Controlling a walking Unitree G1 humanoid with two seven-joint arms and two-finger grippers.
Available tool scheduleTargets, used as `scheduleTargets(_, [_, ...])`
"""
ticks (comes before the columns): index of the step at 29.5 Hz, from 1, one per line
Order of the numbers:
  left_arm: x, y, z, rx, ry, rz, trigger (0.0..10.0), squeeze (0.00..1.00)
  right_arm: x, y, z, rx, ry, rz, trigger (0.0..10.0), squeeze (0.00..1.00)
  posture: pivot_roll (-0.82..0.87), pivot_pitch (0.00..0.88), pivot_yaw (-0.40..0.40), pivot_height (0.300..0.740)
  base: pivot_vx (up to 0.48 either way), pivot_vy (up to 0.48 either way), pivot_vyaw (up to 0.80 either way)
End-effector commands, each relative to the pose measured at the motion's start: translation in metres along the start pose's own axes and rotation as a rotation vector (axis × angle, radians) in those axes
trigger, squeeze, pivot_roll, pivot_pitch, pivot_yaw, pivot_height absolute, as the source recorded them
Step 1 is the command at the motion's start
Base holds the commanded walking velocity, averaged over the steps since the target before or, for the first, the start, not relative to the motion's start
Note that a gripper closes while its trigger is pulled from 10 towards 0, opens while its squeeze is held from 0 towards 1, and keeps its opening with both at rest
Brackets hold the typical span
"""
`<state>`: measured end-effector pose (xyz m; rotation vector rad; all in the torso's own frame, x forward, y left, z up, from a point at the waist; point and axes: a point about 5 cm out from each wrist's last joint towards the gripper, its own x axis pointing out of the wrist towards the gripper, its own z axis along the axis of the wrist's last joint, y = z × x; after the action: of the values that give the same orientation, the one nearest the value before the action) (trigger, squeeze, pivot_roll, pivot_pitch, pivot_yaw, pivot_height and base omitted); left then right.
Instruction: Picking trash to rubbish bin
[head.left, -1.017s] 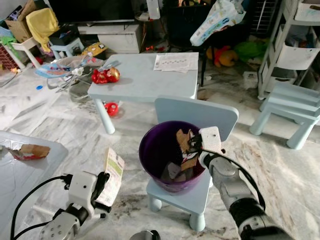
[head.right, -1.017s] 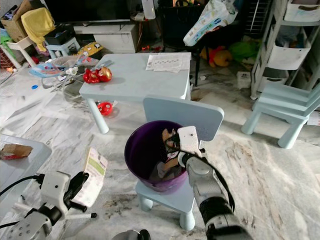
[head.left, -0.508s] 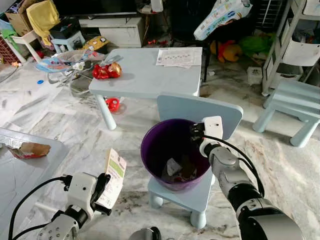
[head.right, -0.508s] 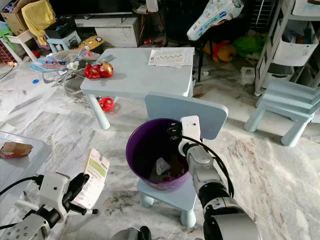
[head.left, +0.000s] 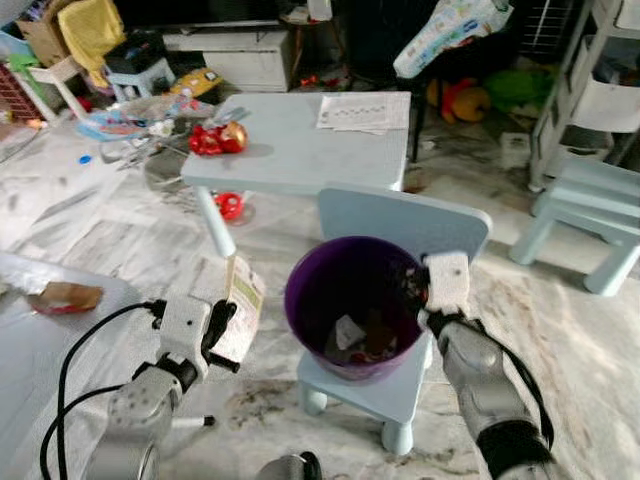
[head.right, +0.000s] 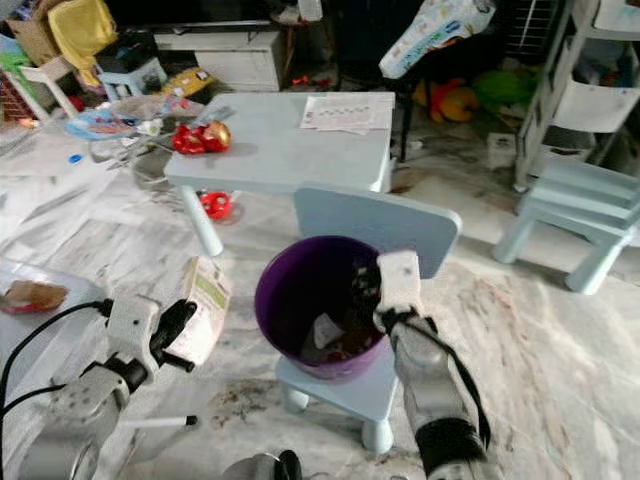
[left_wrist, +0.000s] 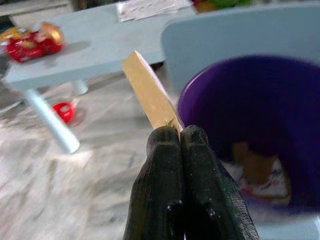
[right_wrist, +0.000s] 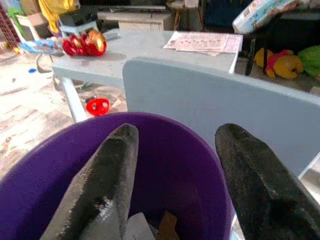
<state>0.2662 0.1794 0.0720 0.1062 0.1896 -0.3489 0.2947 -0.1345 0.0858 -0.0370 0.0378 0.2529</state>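
You have the purple bin (head.left: 352, 300) sitting on the seat of a small pale blue chair (head.left: 405, 222) near the middle of your head view, with scraps of paper and wrapper trash (head.left: 352, 340) lying at its bottom. Your left gripper (head.left: 218, 330) is at about nine o'clock from the bin, just beside its rim but outside it, its jaws clenched on a flat paper carton (head.left: 242, 308) with a green patch on its face; in the left wrist view the two black fingers (left_wrist: 165, 170) press together on the carton's lower end and the carton stands up tilted away from the bin. Your right gripper (right_wrist: 175, 165) is at about three o'clock on the bin, over the rim on the chair-back side, with its jaws spread apart and nothing between them; the right wrist view looks past both fingers down into the purple interior. Beyond the chair, at twelve o'clock, stands a pale blue table (head.left: 300, 150) carrying a red and gold toy (head.left: 218, 139) near its left end and a printed sheet (head.left: 364, 110) near its far right corner. At nine o'clock, well apart from the bin, a crumpled brown wrapper (head.left: 63, 296) lies on a pale surface (head.left: 60, 340) at the edge of your view.
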Motion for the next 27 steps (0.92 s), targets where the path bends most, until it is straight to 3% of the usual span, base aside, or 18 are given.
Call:
scheduleTargets(1, [0.003,-0.001,-0.006,-0.004,0.023,-0.021,10.0,0.0,-0.002,0.007,0.019,0.008,-0.049,0.046,10.0,0.85,-0.07,0.118,0.11,0.74,0.0,0.0,0.0])
scheduleTargets(3, [0.015,-0.005,-0.006,0.003,0.021,-0.043,10.0,0.0,-0.015,0.008,0.026,0.023,-0.04,0.09,10.0,0.24,-0.11,0.115,0.11,0.74,0.0,0.0,0.0])
scheduleTargets(4, [0.023,-0.008,-0.006,0.005,0.022,-0.054,10.0,0.0,-0.024,0.009,0.028,0.021,-0.012,0.133,10.0,0.08,-0.12,0.113,0.108,0.74,0.0,0.0,0.0])
scheduleTargets(7, [0.033,-0.015,-0.005,-0.003,0.016,-0.071,10.0,0.0,-0.038,0.011,0.031,0.016,0.028,0.199,10.0,0.0,-0.15,0.112,0.106,0.74,0.0,0.0,0.0])
scheduleTargets(10, [0.042,-0.021,-0.004,-0.02,0.008,-0.081,10.0,0.0,-0.048,0.011,0.031,0.007,0.074,0.237,10.0,0.0,-0.16,0.111,0.106,0.74,0.0,0.0,0.0])
scheduleTargets(11, [0.046,-0.027,-0.004,-0.031,0.004,-0.092,10.0,0.0,-0.056,0.012,0.03,0.021,0.116,0.27,10.0,0.06,-0.17,0.111,0.105,0.74,0.0,0.0,0.0])
scheduleTargets(15, [0.06,-0.046,-0.005,-0.053,-0.007,-0.123,10.0,0.0,-0.077,0.018,0.029,0.093,0.236,0.35,10.0,0.06,-0.21,0.111,0.104,0.74,0.0,0.0,0.0])
scheduleTargets(20, [0.072,-0.064,-0.005,-0.078,-0.014,-0.117,10.0,0.0,-0.084,0.019,0.032,0.122,0.29,0.395,10.0,0.05,-0.23,0.109,0.104,0.74,0.0,0.0,0.0])
scheduleTargets(21, [0.075,-0.069,-0.003,-0.082,-0.021,-0.117,10.0,0.72,-0.086,0.021,0.034,0.123,0.293,0.413,10.0,0.05,-0.23,0.109,0.104,0.74,0.0,0.0,0.0])
scheduleTargets(22, [0.077,-0.07,-0.003,-0.07,-0.024,-0.105,10.0,0.84,-0.088,0.022,0.035,0.122,0.3,0.418,10.0,0.04,-0.23,0.109,0.104,0.74,0.0,0.0,0.0])
scheduleTargets(23, [0.077,-0.07,-0.003,-0.07,-0.024,-0.105,10.0,0.84,-0.088,0.022,0.035,0.122,0.3,0.418,10.0,0.04,-0.23,0.109,0.104,0.74,0.0,0.0,0.0])
scheduleTargets(24, [0.08,-0.072,-0.001,-0.06,-0.03,-0.091,10.0,1.0,-0.09,0.023,0.035,0.123,0.314,0.425,10.0,0.05,-0.24,0.111,0.106,0.74,0.0,0.0,0.0])
scheduleTargets(27, [0.083,-0.071,0.0,-0.051,-0.03,-0.055,10.0,1.0,-0.093,0.024,0.036,0.119,0.331,0.432,10.0,0.05,-0.24,0.112,0.106,0.74,0.0,0.0,0.0])
